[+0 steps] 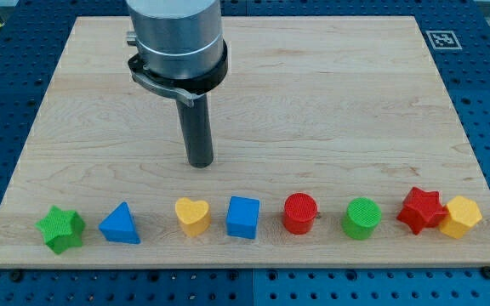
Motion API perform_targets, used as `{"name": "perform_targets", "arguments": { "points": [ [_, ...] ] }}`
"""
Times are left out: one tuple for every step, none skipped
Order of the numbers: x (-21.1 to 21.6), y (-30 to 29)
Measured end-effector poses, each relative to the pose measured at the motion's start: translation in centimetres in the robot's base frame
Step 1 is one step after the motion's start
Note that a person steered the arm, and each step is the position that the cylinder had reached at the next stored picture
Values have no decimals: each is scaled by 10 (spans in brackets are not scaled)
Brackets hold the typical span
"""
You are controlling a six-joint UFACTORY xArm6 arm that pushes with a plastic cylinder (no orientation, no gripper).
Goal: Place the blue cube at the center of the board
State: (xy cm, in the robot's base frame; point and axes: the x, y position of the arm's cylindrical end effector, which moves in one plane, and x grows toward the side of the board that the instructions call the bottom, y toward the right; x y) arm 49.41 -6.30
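The blue cube [243,217] sits on the wooden board [330,102] in a row of blocks near the view's bottom edge. My tip [200,163] rests on the board above that row, above and slightly left of the blue cube, roughly over the yellow heart [192,215], with a clear gap to both. The rod hangs from a large grey cylinder [177,38] at the view's top.
Along the bottom row, left to right: a green star [61,229], a blue triangle [121,224], the yellow heart, the blue cube, a red cylinder [300,212], a green cylinder [362,218], a red star [420,209] touching a yellow hexagon [460,217].
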Motion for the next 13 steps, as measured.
{"name": "perform_targets", "arguments": {
  "points": [
    [0,-1],
    [0,0],
    [-14,64],
    [-26,178],
    [-24,277],
    [1,356],
    [56,393],
    [100,407],
    [122,377],
    [123,344],
    [122,342],
    [102,337],
    [83,327]
  ]
}}
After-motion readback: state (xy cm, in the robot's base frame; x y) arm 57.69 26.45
